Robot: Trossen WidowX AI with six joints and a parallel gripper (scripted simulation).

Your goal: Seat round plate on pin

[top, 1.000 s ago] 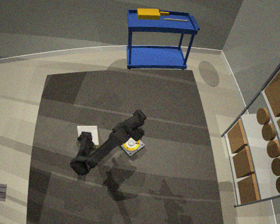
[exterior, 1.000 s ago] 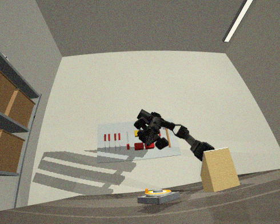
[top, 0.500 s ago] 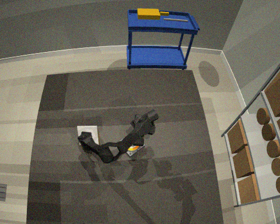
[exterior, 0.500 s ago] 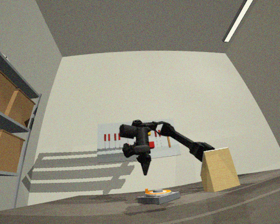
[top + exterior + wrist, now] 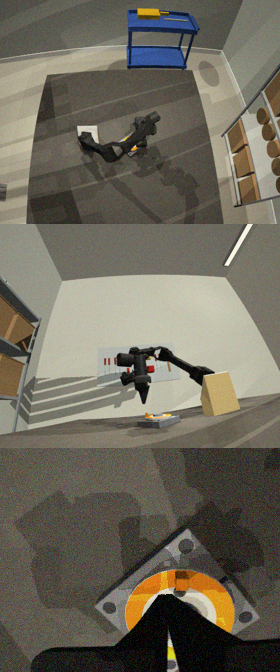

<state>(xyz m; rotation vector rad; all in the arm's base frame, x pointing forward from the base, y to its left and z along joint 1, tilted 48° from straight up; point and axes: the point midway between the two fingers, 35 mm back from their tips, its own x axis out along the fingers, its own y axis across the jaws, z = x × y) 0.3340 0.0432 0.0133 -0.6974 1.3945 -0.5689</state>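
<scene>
The round orange and white plate point(image 5: 134, 148) point(image 5: 168, 415) point(image 5: 139, 593) sits around the grey post point(image 5: 158, 415) on the square grey base point(image 5: 166, 422) point(image 5: 118, 599). In the exterior view the plate looks slightly tilted. Its orange tab point(image 5: 146, 415) point(image 5: 181, 583) is at the plate's far edge in the wrist view, with a dark hole just inside it. The pin cannot be made out. My gripper point(image 5: 143, 403) point(image 5: 165, 600) is shut and empty, pointing down above the plate with a visible gap. Its fingers hide the near part of the plate in the wrist view.
A wooden block with a sloped side point(image 5: 91, 130) point(image 5: 220, 395) stands beside the arm's mount. A blue cart point(image 5: 164, 26) is beyond the table's far edge, and a shelf with boxes point(image 5: 243, 163) is at the right in the top view.
</scene>
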